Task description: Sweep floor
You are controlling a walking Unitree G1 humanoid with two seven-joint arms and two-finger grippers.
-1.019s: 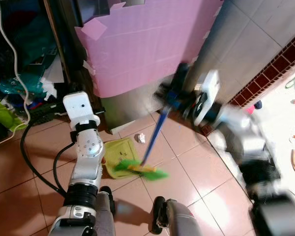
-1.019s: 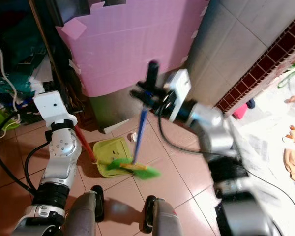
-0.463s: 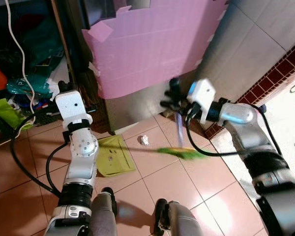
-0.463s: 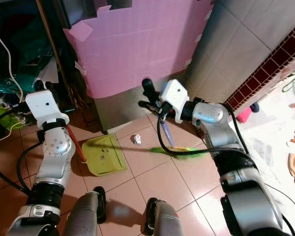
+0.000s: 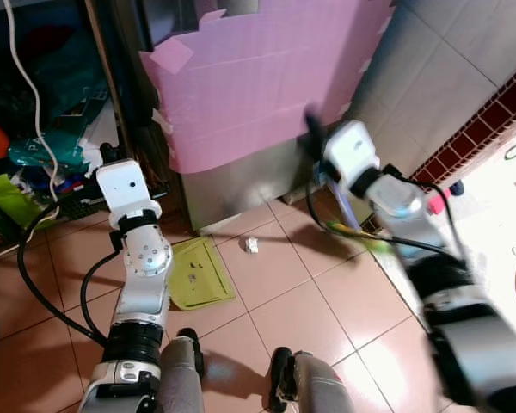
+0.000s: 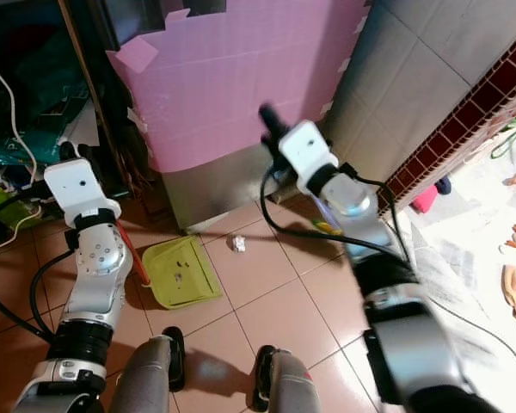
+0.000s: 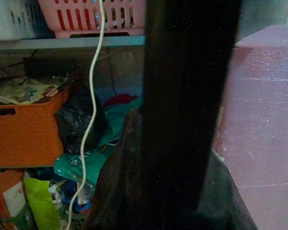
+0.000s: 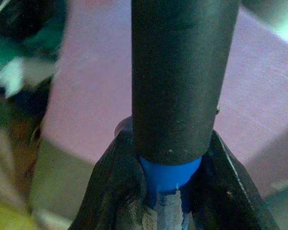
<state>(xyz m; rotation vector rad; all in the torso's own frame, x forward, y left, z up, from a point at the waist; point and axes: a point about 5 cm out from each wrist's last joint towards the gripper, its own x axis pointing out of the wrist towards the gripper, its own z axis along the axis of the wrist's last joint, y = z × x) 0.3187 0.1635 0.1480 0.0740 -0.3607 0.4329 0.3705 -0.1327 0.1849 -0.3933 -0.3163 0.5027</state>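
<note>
Floor: brown tiles [image 6: 267, 301], pink foam sheet [image 6: 241, 77] against the wall.
Left tool [image 7: 177, 191]: pinched on dustpan handle — green dustpan [image 6: 181, 274] flat on tiles.
Debris: white scrap [image 6: 238, 243] beside dustpan.
Right tool [image 8: 165, 191]: clamped on broom [image 8: 172, 172] — green bristles [image 5: 357, 236] near wall.

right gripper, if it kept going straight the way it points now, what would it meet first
Most likely the pink foam sheet on the wall: the right gripper, shut on the broom handle, looks straight at it, though depth is unclear.
</note>
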